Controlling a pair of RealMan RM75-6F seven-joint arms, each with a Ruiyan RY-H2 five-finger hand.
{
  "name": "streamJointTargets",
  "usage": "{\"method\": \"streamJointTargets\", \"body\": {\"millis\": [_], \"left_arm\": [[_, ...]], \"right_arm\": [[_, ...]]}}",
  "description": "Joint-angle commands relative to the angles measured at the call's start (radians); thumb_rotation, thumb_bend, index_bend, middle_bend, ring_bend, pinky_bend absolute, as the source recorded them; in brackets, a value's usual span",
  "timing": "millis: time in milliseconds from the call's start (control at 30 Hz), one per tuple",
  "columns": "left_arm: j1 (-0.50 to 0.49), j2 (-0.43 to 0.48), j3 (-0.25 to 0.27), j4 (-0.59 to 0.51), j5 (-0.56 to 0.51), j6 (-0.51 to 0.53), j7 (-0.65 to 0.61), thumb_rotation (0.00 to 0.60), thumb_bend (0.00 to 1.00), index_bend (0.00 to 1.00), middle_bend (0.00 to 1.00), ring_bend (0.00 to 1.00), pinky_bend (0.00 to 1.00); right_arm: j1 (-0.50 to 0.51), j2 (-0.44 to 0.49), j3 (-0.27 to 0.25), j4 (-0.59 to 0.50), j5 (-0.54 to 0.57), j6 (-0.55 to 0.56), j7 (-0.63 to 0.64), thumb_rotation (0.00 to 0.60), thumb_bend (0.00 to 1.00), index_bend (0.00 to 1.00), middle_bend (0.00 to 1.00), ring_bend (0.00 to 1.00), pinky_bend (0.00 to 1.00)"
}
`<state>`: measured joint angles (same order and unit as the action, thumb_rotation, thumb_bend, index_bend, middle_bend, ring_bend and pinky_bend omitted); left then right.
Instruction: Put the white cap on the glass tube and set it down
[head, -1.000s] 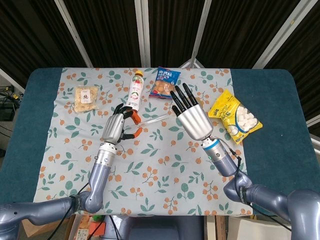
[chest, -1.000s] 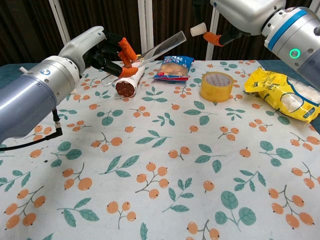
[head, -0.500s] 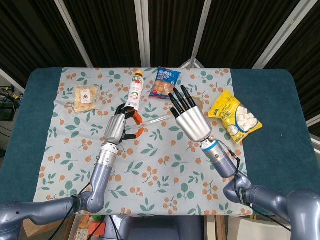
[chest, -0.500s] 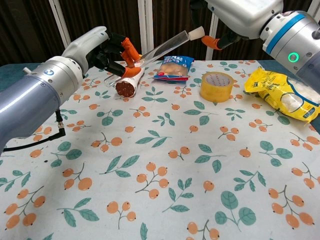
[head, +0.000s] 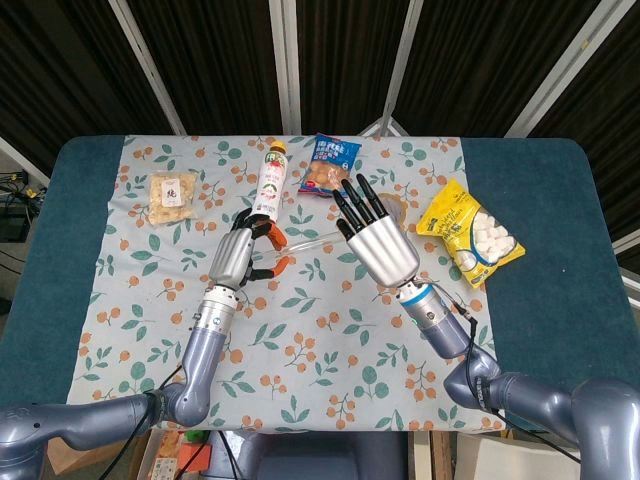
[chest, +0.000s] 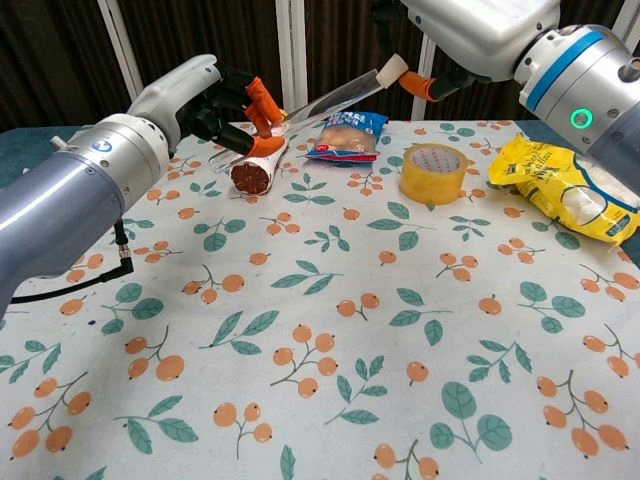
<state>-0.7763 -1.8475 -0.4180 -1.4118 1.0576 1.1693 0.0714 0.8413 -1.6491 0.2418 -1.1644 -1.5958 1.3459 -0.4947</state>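
Holding the glass tube (chest: 322, 97) aloft, the left hand (chest: 215, 95) pinches its lower end; the right hand (chest: 455, 30) presses the white cap (chest: 391, 70) onto the two o'clock end. Setting down remains.

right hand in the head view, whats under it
The right hand covers the roll of tape, which shows only as a sliver by its fingers, and the capped end of the glass tube. The chest view shows the white cap there.

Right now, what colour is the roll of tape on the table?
Yellow; the roll of tape shows best in the chest view.
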Motion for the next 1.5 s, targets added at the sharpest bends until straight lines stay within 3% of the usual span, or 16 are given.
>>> {"method": "streamJointTargets", "body": {"millis": [33, 1500], "left_arm": [[-0.001, -0.001, 0.0, 0.0, 0.001, 0.0, -0.001, 0.6, 0.84, 0.7, 0.69, 0.19, 0.0], [-0.009, -0.076, -0.021, 0.035, 0.016, 0.055, 0.013, 0.6, 0.84, 0.7, 0.69, 0.19, 0.0]], "right_arm": [[0.0, -0.001, 0.002, 0.0, 0.003, -0.001, 0.0, 0.6, 0.41, 0.69, 0.21, 0.03, 0.01], [-0.015, 0.006, 0.003, -0.027, 0.016, 0.01, 0.008, 0.6, 0.41, 0.69, 0.21, 0.03, 0.01]]}}
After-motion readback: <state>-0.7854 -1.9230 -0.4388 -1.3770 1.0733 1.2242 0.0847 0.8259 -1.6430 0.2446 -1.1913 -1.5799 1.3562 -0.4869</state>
